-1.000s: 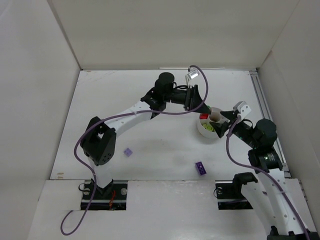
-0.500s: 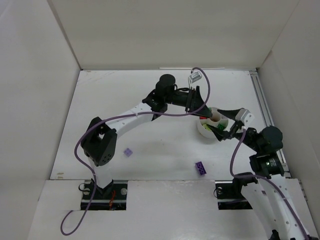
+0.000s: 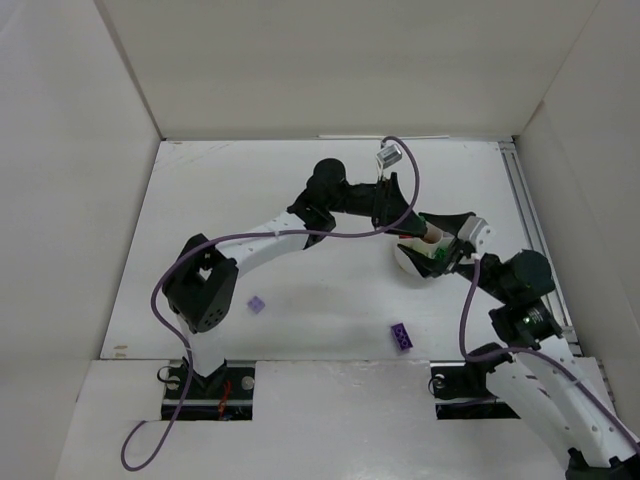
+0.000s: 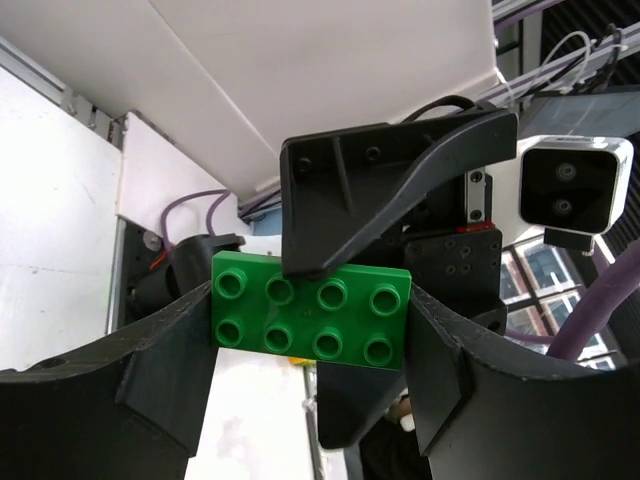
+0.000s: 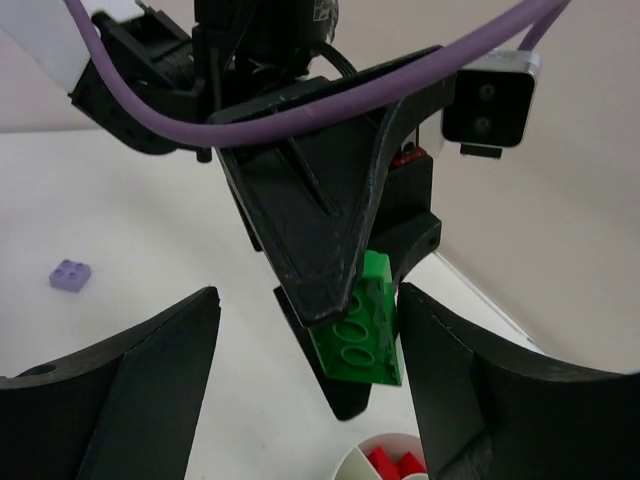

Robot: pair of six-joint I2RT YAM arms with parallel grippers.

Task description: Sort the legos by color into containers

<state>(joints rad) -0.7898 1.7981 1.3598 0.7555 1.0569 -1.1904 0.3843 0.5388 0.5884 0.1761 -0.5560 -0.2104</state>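
Observation:
My left gripper (image 4: 310, 335) is shut on a dark green lego (image 4: 312, 320), its studs facing the left wrist camera. It hangs over the round white dish of containers (image 3: 407, 266). My right gripper (image 5: 305, 375) is open and straddles the left gripper's fingers (image 5: 320, 230) and the green lego (image 5: 362, 330), which lies close to its right-hand finger. From the top camera, the left gripper (image 3: 406, 226) and right gripper (image 3: 444, 247) meet above the dish. Red legos (image 5: 388, 464) lie in one compartment.
A lilac lego (image 3: 257, 304) lies on the table near the left arm's base, also seen as a lilac lego (image 5: 70, 273) from the right wrist. A darker purple lego (image 3: 402, 336) lies toward the front centre. White walls enclose the table.
The right arm has swung in to the left, bringing its gripper around the left gripper and the green lego. Its jaws have widened a little. The left gripper kept its hold.

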